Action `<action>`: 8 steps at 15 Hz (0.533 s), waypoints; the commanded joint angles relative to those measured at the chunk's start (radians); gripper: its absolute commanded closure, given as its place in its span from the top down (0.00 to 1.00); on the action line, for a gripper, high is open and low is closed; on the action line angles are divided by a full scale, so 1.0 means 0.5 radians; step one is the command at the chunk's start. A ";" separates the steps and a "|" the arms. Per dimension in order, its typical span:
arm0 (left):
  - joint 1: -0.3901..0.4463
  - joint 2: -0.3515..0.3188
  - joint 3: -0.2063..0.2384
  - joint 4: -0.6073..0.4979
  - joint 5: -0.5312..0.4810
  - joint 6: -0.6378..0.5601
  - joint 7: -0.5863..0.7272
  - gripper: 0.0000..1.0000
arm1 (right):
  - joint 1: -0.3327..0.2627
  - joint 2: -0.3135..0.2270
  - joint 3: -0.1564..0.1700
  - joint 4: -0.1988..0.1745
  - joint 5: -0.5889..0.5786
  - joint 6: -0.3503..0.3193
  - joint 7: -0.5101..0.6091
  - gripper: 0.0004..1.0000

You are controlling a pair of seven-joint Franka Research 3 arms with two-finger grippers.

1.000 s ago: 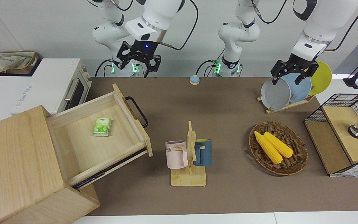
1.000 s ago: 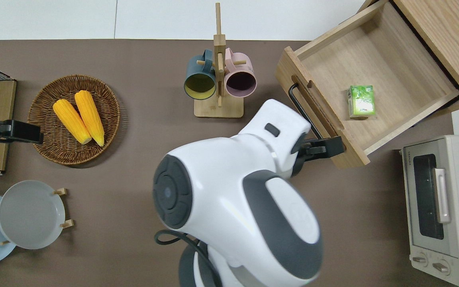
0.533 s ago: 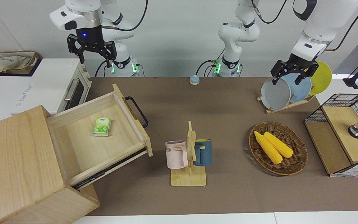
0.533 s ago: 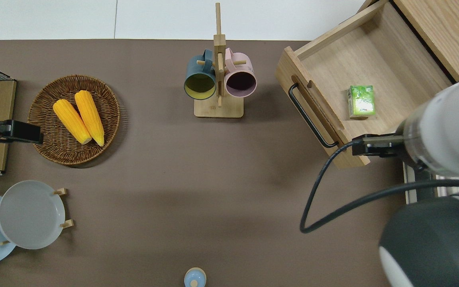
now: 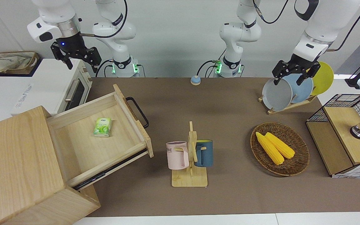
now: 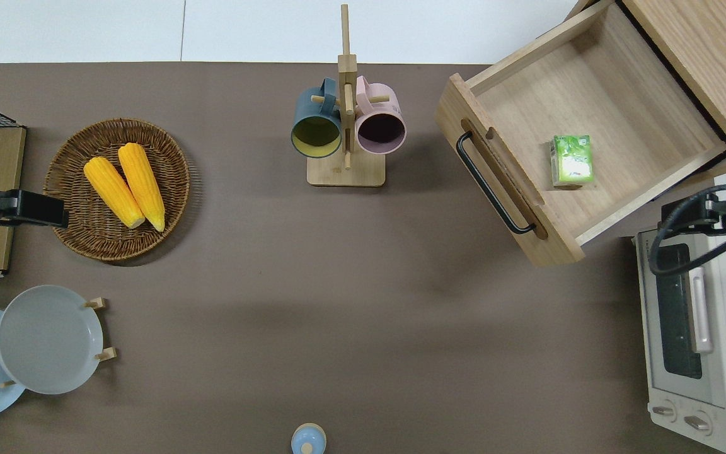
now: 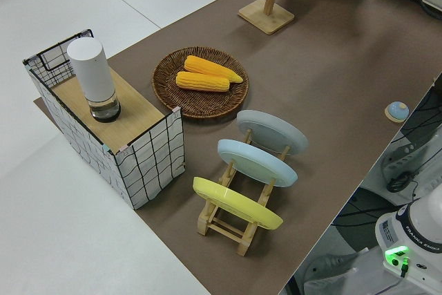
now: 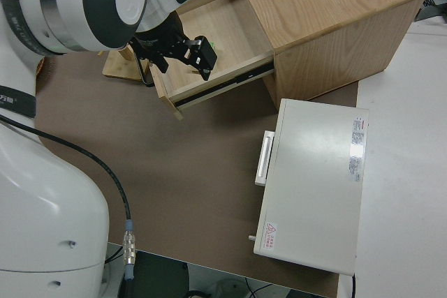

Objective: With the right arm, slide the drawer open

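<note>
Overhead view, right end effector [image 5: 76, 58] spread, apparently moved over toaster oven [image 6: 703, 340], drawer [image 6: 580, 135] unchanged.

The right gripper [image 5: 76, 59] has swung from upper centre-left to the frame's upper left, above the toaster oven [image 5: 50, 86].

Small carton [image 5: 102, 127] in the pulled-out drawer [image 5: 105, 137], toaster oven [image 5: 73, 87] beside, nearer the robots.
</note>
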 commanded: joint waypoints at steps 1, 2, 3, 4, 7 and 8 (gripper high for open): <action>-0.034 0.024 0.033 0.039 0.027 0.002 0.013 1.00 | -0.040 -0.107 0.031 -0.245 0.062 0.174 -0.035 0.99; -0.034 0.024 0.033 0.039 0.027 0.002 0.013 1.00 | -0.040 -0.107 0.028 -0.257 0.059 0.187 -0.035 0.99; -0.034 0.024 0.033 0.039 0.027 0.002 0.013 1.00 | -0.037 -0.104 0.028 -0.257 0.047 0.190 -0.032 0.99; -0.034 0.024 0.033 0.039 0.027 0.002 0.013 1.00 | -0.028 -0.104 0.028 -0.266 0.035 0.187 -0.032 0.99; -0.034 0.024 0.033 0.039 0.030 0.002 0.013 1.00 | -0.021 -0.111 0.031 -0.306 0.050 0.236 -0.032 0.99; -0.034 0.024 0.033 0.039 0.027 0.002 0.013 1.00 | -0.015 -0.114 0.031 -0.309 0.050 0.245 -0.032 0.99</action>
